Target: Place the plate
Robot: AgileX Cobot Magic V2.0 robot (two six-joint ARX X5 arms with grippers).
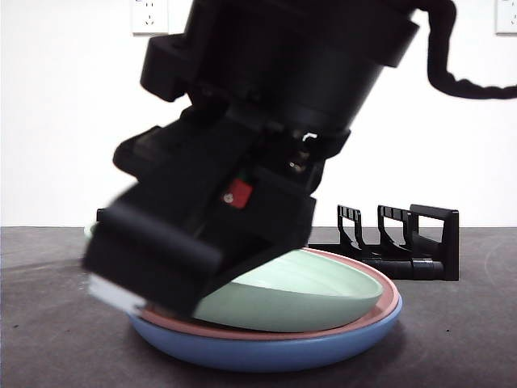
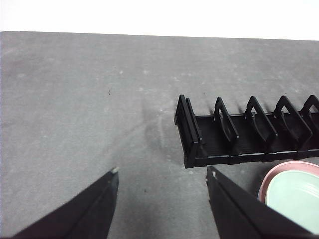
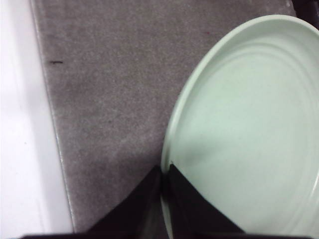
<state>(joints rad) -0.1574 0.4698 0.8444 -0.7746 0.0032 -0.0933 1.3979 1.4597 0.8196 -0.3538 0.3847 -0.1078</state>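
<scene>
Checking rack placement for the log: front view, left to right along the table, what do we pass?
Right gripper clamped on the green plate's rim → green plate, tilted on the pink plate and blue plate → black rack behind.

This looks like a robot test bench in a lab rather than a home or kitchen. A bare grey mat [image 1: 452, 339] covers the table, and directly behind it rises a plain white wall [image 1: 65, 121] with no decoration. Two white power sockets sit high on that wall, one [image 1: 150, 14] above the mat's left part and one [image 1: 506, 14] at the far right edge. A loose black cable [image 1: 452, 77] loops in front of the wall. On the mat stand only a black dish rack [image 1: 412, 242] and a small stack of plates [image 1: 323, 323] just in front of it.
</scene>
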